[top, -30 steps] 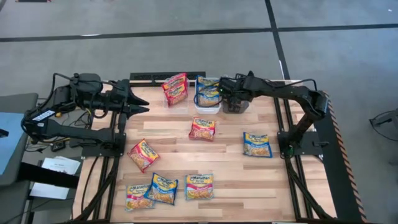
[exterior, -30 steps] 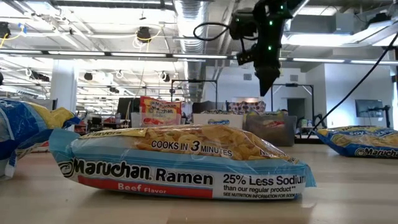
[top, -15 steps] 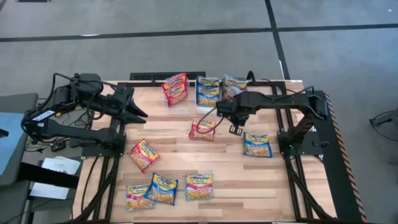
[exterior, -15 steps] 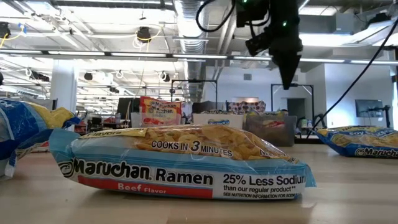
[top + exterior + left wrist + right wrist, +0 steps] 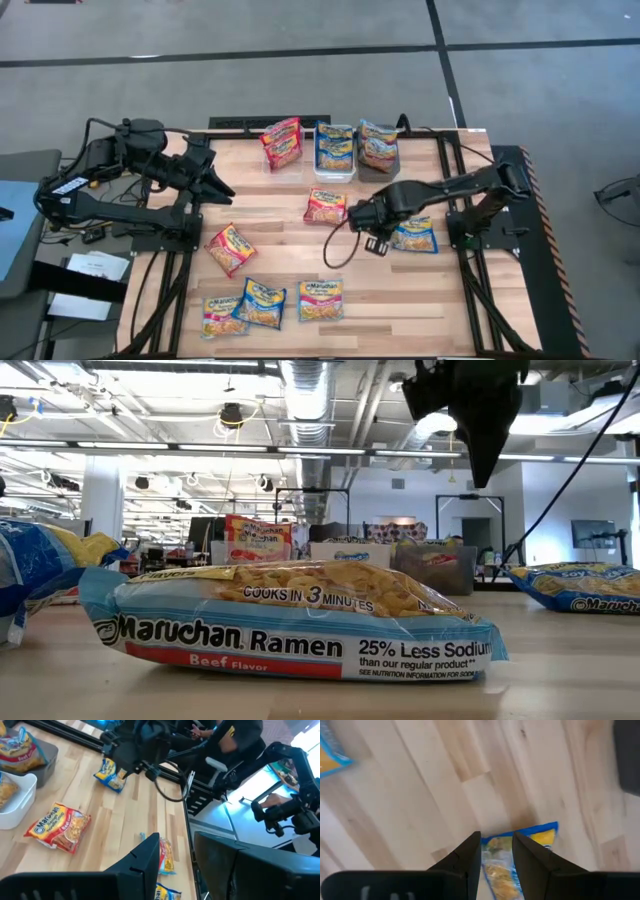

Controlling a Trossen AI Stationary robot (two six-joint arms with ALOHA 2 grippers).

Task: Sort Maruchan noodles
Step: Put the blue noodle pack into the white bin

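Observation:
Maruchan noodles packets lie flat on the wooden table (image 5: 280, 225): a red one (image 5: 325, 207) mid-table, a blue one (image 5: 415, 233) to its right, another red one (image 5: 231, 248) at the left and three (image 5: 262, 303) by the near edge. My right gripper (image 5: 372, 238) hangs open above the table, pointing down, just left of the blue packet (image 5: 536, 835), clear of it. My left gripper (image 5: 218, 178) waits open and raised over the table's left side, holding nothing.
Three bins stand in a row at the far edge: a clear one (image 5: 282, 143) with a red packet, a white one (image 5: 334, 150) with a blue packet, a dark grey one (image 5: 378, 147) with a packet. Bare wood lies between the mid-table and near packets.
My right gripper has swung from over the dark grey bin toward the table's near edge, staying high and tipping to point straight down, and now hangs beside the blue packet. A packet shows in the dark grey bin. My left gripper has rolled in place.

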